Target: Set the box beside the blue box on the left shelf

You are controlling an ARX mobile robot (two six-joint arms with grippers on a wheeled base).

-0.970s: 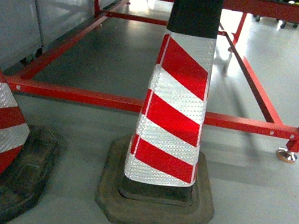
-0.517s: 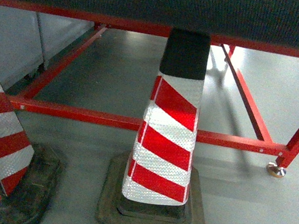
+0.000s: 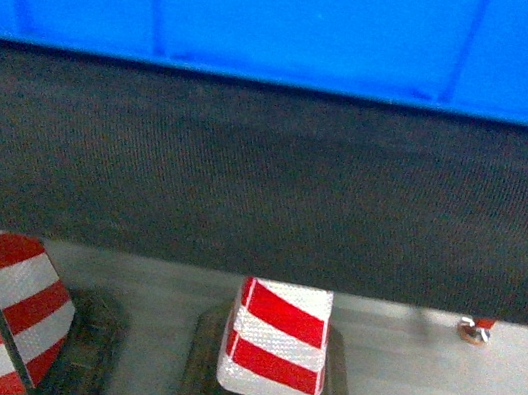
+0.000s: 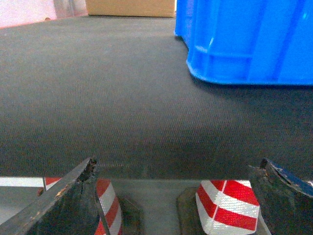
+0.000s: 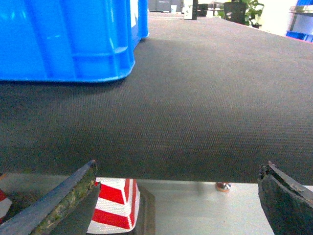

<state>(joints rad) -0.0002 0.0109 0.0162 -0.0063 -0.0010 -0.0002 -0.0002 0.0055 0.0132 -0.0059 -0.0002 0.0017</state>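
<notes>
Head view: the blue crate fills the top of the frame, sitting on a dark textured mat that covers a table top. Below the mat's front edge stand two red-and-white striped traffic cones on black rubber bases, on a grey floor. Neither gripper shows here.

Left wrist view: the left gripper has its jaws spread wide with nothing between them, both tips hanging just short of the mat's front edge. The crate sits beyond the right jaw and further back on the mat, well apart from the tips. A tan cardboard box lies at the far edge, ahead of the left jaw.

Right wrist view: the right gripper is likewise spread and empty, in front of the mat edge. The crate stands ahead of the left jaw, apart from it.

As for progress, the task looks barely begun: the crate rests on the mat ungrasped, and both arms must yet reach in, take hold and carry it. No roller shelf or second blue box is clearly in view; a blue patch at the far right may be one.
</notes>
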